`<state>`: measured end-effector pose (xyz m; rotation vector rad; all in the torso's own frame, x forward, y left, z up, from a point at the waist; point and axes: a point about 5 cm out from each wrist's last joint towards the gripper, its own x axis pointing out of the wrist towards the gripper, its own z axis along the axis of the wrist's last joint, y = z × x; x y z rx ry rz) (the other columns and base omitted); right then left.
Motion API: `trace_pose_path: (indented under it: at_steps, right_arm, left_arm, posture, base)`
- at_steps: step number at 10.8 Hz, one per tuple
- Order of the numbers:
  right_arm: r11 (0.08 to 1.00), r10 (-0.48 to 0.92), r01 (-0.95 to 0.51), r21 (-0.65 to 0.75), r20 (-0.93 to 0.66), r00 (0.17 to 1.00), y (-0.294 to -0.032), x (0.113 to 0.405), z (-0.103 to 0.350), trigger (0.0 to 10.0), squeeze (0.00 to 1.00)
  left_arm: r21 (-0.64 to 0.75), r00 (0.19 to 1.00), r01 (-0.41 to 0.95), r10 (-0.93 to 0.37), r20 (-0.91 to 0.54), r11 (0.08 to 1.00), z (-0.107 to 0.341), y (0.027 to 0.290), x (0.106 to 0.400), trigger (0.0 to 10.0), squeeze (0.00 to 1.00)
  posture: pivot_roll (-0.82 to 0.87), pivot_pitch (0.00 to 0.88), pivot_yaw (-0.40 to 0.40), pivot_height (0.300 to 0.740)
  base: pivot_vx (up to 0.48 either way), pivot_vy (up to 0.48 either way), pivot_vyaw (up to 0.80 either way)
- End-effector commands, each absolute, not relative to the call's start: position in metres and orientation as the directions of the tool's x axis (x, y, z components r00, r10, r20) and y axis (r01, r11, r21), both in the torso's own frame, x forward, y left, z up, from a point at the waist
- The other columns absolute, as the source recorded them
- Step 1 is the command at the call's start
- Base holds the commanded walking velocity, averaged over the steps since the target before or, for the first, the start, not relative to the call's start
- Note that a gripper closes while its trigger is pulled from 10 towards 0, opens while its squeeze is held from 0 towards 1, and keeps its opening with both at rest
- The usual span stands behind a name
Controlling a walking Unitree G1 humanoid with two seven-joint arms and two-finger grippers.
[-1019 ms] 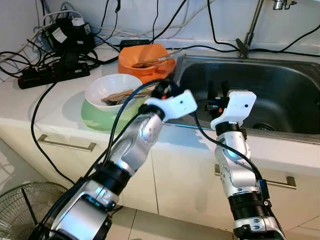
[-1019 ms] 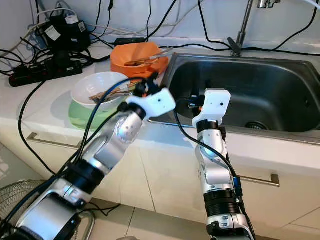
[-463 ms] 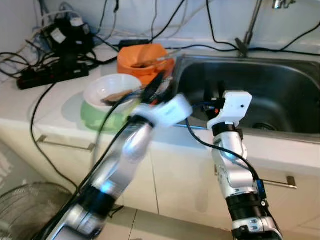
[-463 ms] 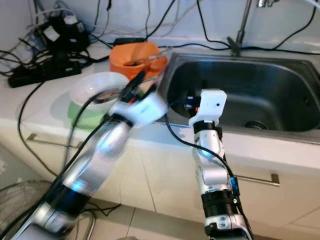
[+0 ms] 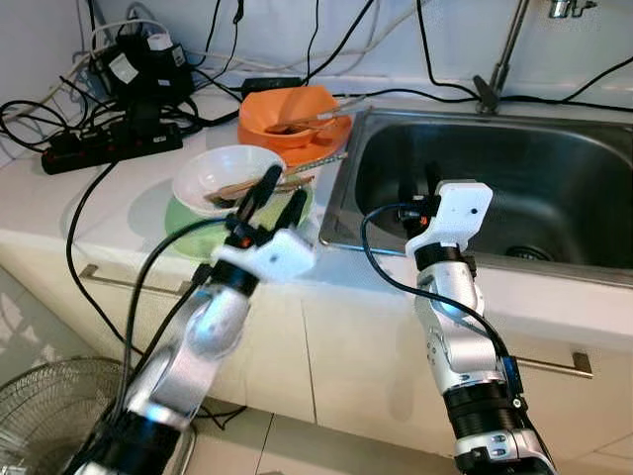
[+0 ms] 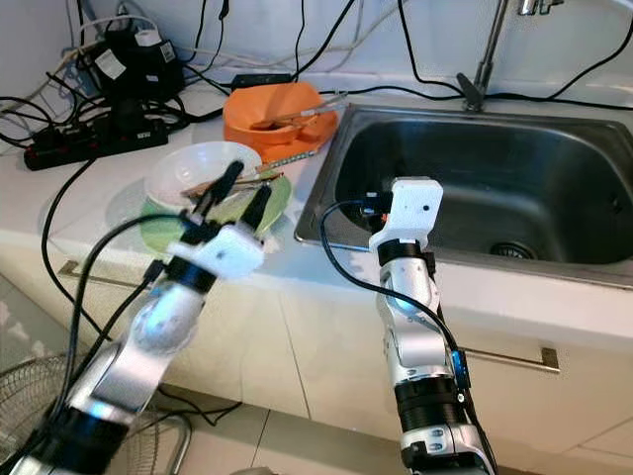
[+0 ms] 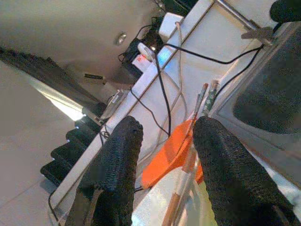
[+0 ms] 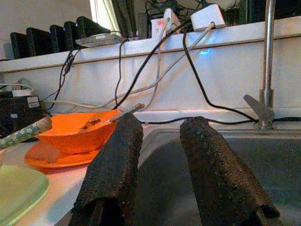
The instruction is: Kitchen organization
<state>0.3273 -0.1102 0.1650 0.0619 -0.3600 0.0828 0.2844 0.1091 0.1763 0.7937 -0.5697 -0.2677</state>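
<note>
Both grippers show their jaws apart, with nothing between the fingers.

Left eye view: left gripper (image 5: pixel 277 198) is raised at the counter's front edge, fingertips just before the white bowl (image 5: pixel 224 170), which sits on a green plate (image 5: pixel 188 223) and holds utensils. Behind it an orange bowl (image 5: pixel 293 111) stands on an orange plate (also holding utensils). Right gripper (image 5: pixel 423 188) reaches over the front rim of the steel sink (image 5: pixel 554 188).

Right eye view: same scene; a power strip (image 6: pixel 94 139) and tangled cables lie at the counter's back left, and a fan (image 6: pixel 20 396) stands on the floor.

Left wrist view: fingers (image 7: pixel 117 165) frame the orange bowl and chopsticks (image 7: pixel 207 96).

Right wrist view: fingers (image 8: pixel 115 165) point across the sink toward the tap (image 8: pixel 267 61), the orange bowl to one side.
</note>
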Motion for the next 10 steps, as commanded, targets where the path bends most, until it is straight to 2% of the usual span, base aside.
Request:
trace_pose_path:
  at_steps: [1, 10]
  right_arm:
    - [0.994, 0.076, -0.1, 0.047, 0.358, 0.931, -0.108, 0.327, 0.165, 10.0, 0.0]
    - [0.994, 0.081, -0.102, 0.041, 0.355, 0.931, -0.108, 0.328, 0.165, 10.0, 0.0]
  left_arm:
    - [0.738, 0.814, 0.027, -0.444, 0.375, 0.674, 0.174, 0.113, 0.282, 10.0, 0.0]
    - [0.754, 0.853, 0.024, -0.406, 0.326, 0.656, 0.165, 0.119, 0.3, 10.0, 0.0]
  posture:
    - [0.08, 0.0, 0.084, 0.74]
    - [0.07, 0.0, 0.076, 0.74]
  base:
    - [0.0, 0.0, 0.0]
    - [0.0, 0.0, 0.0]
